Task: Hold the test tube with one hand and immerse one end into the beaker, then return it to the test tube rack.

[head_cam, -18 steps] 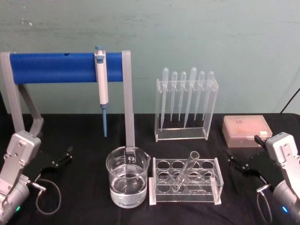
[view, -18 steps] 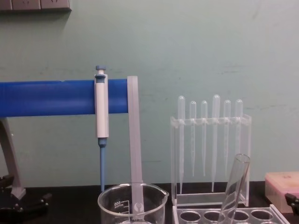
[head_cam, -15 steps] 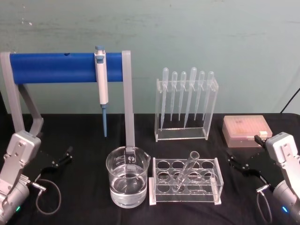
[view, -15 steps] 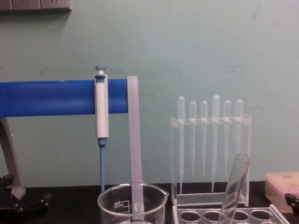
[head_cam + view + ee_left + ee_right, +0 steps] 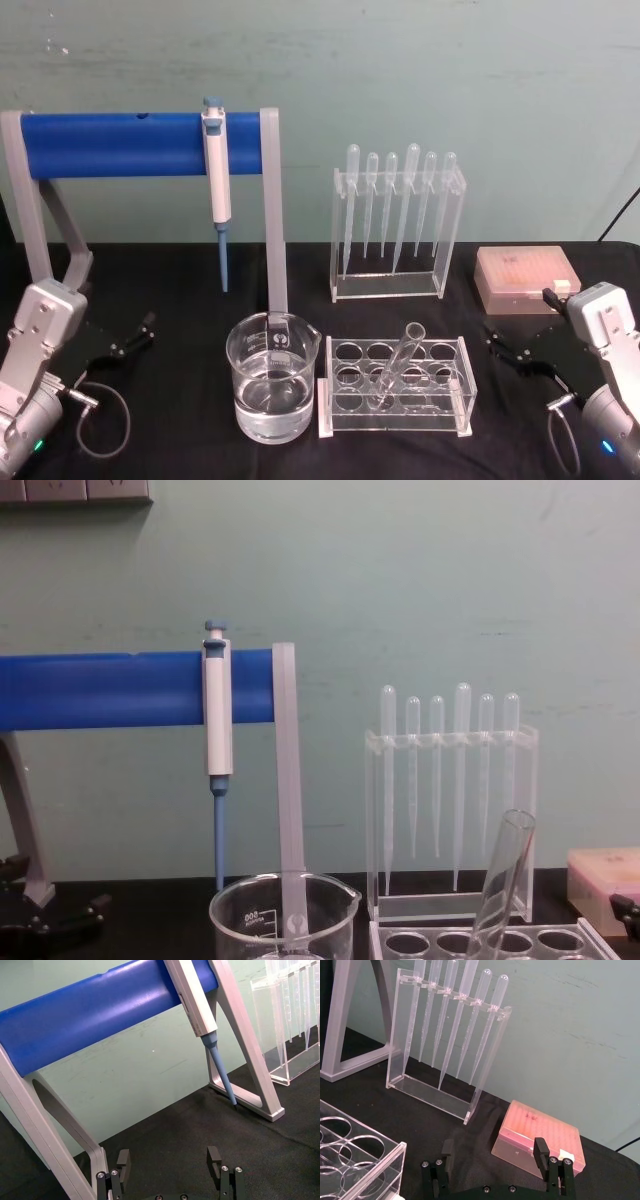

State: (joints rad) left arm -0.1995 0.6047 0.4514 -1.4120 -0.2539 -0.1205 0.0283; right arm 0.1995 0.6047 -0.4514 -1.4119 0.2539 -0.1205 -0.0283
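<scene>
Right gripper (image 5: 493,1152) waits open and empty beside the test tube rack (image 5: 463,352); left gripper (image 5: 168,1160) is open too, parked left of the beaker (image 5: 272,385). Test tube (image 5: 396,362) leans in the rack, so I judge pickup, dip and return all remain

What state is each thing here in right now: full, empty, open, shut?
test tube: leaning in the tube rack, unheld.
beaker: upright, partly filled with clear liquid.
left gripper: open, empty, low at left.
right gripper: open, empty, low at right.
pipettes: hanging in their stand.
micropipette: hanging on the blue bar.
</scene>
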